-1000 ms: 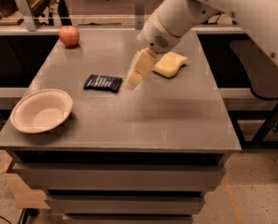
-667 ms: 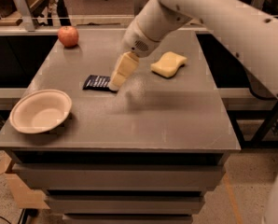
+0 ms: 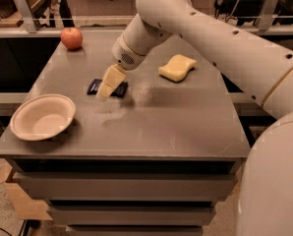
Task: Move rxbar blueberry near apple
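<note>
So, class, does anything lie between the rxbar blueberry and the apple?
Nothing visible: only bare table separates the rxbar blueberry from the apple. The pincer hangs directly over the bar.

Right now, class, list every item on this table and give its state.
tool: low over the rxbar blueberry; contact unclear.
rxbar blueberry: lying flat, partly hidden, apart from the apple.
apple: upright at far left corner, untouched.
bowl: upright at front left edge.
yellow sponge: lying flat, right of the bar.
</note>
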Tool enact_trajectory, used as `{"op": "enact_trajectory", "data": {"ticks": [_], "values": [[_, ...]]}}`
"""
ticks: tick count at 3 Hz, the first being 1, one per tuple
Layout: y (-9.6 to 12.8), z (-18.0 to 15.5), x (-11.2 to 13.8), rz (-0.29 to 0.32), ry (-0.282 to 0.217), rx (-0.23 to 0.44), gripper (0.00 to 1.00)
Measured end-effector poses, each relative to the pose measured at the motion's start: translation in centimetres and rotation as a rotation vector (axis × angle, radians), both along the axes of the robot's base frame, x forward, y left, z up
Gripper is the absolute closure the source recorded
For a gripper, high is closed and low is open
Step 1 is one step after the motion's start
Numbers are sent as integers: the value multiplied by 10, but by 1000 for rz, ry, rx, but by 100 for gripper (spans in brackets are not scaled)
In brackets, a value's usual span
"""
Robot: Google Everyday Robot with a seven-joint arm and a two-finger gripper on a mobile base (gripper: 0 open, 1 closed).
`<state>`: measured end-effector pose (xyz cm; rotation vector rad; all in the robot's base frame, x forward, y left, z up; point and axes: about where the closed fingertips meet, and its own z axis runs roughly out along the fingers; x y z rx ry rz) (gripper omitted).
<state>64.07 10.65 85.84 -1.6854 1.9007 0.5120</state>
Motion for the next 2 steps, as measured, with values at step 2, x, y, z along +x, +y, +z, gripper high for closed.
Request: {"op": "enact_trajectory", "data": {"ticks": [2], "values": [[21,-33,6,-8,53,8,14]]}}
